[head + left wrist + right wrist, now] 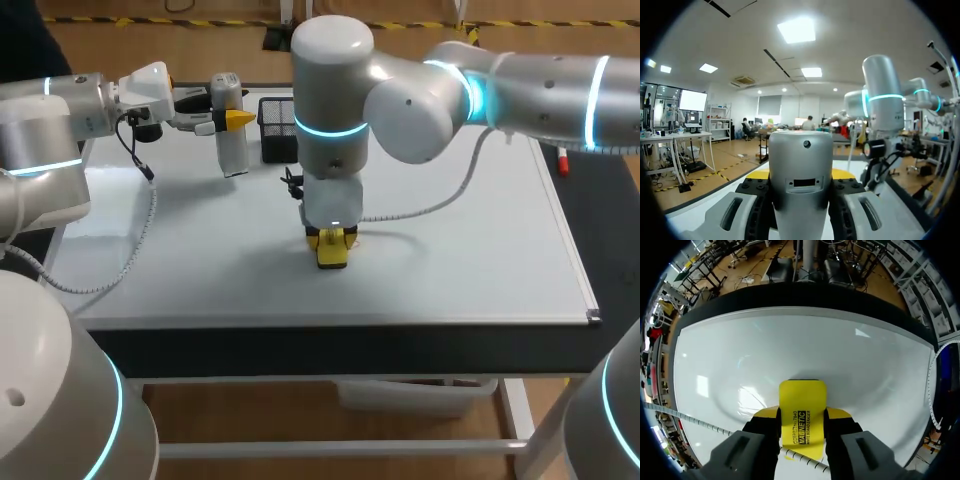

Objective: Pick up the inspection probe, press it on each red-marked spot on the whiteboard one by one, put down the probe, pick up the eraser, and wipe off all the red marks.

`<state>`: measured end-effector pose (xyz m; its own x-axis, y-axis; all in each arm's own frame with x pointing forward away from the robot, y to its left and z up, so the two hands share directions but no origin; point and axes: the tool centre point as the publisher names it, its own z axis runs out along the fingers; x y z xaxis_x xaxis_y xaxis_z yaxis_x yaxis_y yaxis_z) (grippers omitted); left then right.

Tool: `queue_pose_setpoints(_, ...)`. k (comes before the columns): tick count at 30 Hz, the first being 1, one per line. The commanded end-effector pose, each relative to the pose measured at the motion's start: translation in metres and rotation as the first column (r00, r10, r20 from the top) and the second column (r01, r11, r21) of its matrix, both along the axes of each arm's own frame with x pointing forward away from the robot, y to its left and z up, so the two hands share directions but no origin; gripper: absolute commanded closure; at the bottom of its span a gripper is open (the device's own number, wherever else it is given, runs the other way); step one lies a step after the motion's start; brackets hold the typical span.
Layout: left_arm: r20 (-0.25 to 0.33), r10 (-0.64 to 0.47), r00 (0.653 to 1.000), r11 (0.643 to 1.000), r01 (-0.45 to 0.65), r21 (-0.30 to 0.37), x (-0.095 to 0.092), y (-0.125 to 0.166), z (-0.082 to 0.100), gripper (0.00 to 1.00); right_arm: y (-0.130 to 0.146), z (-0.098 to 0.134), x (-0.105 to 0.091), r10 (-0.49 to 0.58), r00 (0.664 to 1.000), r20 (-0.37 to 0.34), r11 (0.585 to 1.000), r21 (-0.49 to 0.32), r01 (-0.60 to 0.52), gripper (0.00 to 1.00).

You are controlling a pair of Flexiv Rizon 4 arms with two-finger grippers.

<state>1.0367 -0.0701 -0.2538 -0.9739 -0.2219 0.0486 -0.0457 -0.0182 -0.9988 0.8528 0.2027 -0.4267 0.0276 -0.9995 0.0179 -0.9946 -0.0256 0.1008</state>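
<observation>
Whiteboard [480, 250] with black mesh basket [277, 128]

2 arms: L arm [50, 120] & R arm [540, 95]. 2 grippers, 1 per arm: L gripper [232, 120] & R gripper [332, 248]. Each has 2 fingers [762, 437], so 4 fingers in all. Each has 2 yellow tips [839, 413] too, so 4 tips in all. 1 probe [800, 175]. 1 eraser [802, 400], yellow. 1 whiteboard [450, 270]. 1 basket [277, 125], black. 1 red pen [563, 162]. 1 table [330, 350]. 2 cables [440, 200], 1 grey one on each arm. 2 things are held, 1 in each gripper. 2 things are loose: basket & pen.
</observation>
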Motion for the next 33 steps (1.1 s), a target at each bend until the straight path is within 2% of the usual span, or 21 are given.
queue_pose_setpoints(1,0.000,0.001,1.000,1.000,-0.001,0.001,-0.001,0.000,0.002,1.00,-0.008,0.000,-0.001,-0.008,1.000,0.009,1.000,-0.004,0.008,1.00)
queue_pose_setpoints(24,0.000,0.001,1.000,1.000,-0.001,0.001,-0.001,0.000,0.002,1.00,-0.053,-0.001,-0.007,-0.107,0.994,0.013,0.994,-0.030,0.108,1.00)
queue_pose_setpoints(33,0.000,0.001,1.000,1.000,-0.001,0.001,-0.001,0.000,0.002,1.00,-0.061,0.025,0.006,-0.091,0.994,0.057,0.993,-0.066,0.095,1.00)
